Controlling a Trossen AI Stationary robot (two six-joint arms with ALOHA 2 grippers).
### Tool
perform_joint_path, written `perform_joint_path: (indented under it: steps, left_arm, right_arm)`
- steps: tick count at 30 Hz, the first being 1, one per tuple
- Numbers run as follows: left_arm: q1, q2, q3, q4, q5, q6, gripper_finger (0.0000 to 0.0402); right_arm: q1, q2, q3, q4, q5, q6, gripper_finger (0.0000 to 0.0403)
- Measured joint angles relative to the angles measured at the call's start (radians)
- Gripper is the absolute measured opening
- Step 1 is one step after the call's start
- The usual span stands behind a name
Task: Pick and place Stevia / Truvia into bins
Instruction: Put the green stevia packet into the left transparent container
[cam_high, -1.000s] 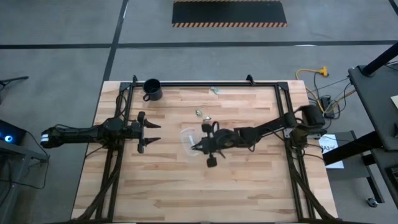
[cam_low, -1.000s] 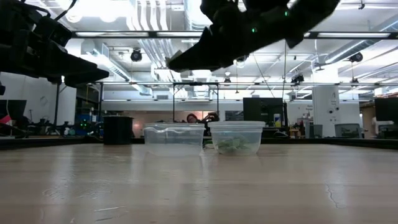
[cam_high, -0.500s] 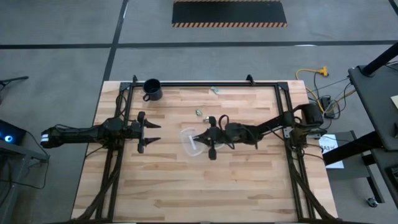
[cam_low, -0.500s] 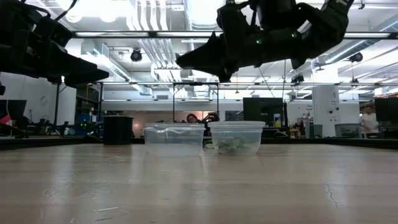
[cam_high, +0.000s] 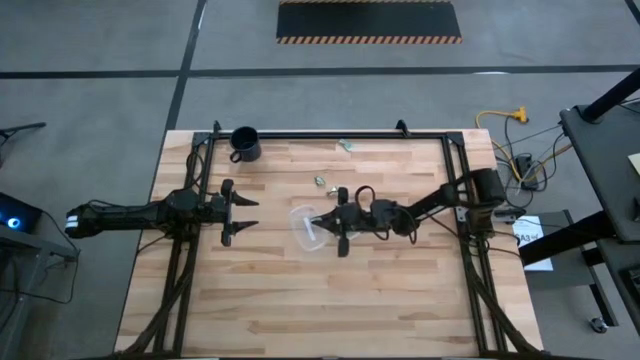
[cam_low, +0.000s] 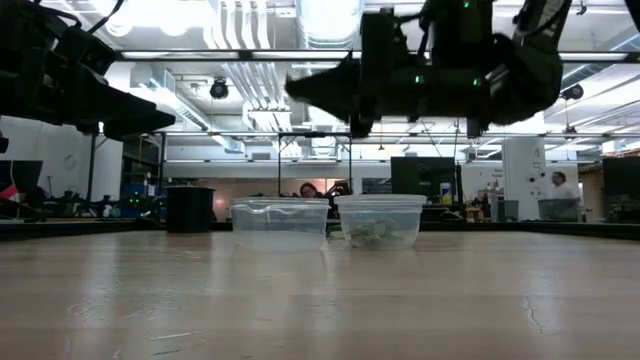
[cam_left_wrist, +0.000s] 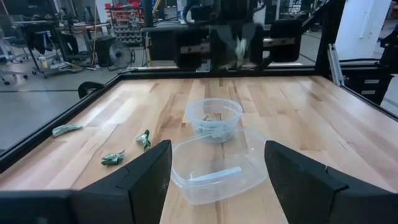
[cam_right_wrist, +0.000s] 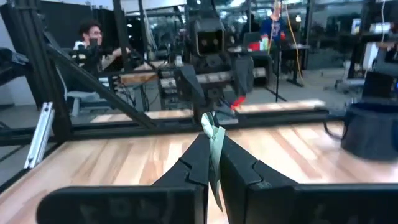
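My right gripper (cam_high: 314, 221) hangs level above the two clear bins, shut on a pale green Stevia packet (cam_right_wrist: 215, 138). The round bin (cam_left_wrist: 213, 118) holds several packets. The wider bin (cam_left_wrist: 217, 167), nearer the left arm, holds a white one. Both bins stand on the table (cam_low: 280, 222) (cam_low: 380, 221). Loose packets lie flat on the wood beyond the bins (cam_high: 320, 181) (cam_high: 345, 145) (cam_left_wrist: 113, 158). My left gripper (cam_high: 243, 212) waits open at the table's left, its fingers (cam_left_wrist: 149, 171) pointing at the bins. My right gripper pinches the packet by its flat faces (cam_right_wrist: 213, 132) between its two fingers. The fingers are level and point toward the table's left. The packet stands on edge, its top sticking up past the fingertips, and it is lifted clear above the bins (cam_left_wrist: 240, 48).
A black mug (cam_high: 244, 143) stands at the far left corner, inside the black frame (cam_high: 330, 134) that runs along the table's edges. Bare wood lies on the near half of the table (cam_high: 330, 300). People show in the room behind (cam_low: 308, 189).
My right gripper has tipped from slanting down to level and rolled a little, while its wrist sank toward the table above the bins. It has stayed shut on the packet.
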Motion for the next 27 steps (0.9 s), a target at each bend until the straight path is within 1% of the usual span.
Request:
perform_joint_path:
  steps: [5, 10, 27]
  left_arm:
    - [0.000, 0.000, 0.000, 0.000, 0.000, 0.000, 0.0240]
    - [0.000, 0.000, 0.000, 0.000, 0.000, 0.000, 0.0240]
    - [0.000, 0.000, 0.000, 0.000, 0.000, 0.000, 0.0240]
  right_arm:
    - [-0.029, 0.081, 0.007, 0.062, -0.018, 0.038, 0.0013]
    - [-0.057, 0.137, 0.022, 0.070, -0.048, 0.083, 0.0013]
    - [-0.068, 0.135, 0.024, 0.061, -0.078, 0.080, 0.0013]
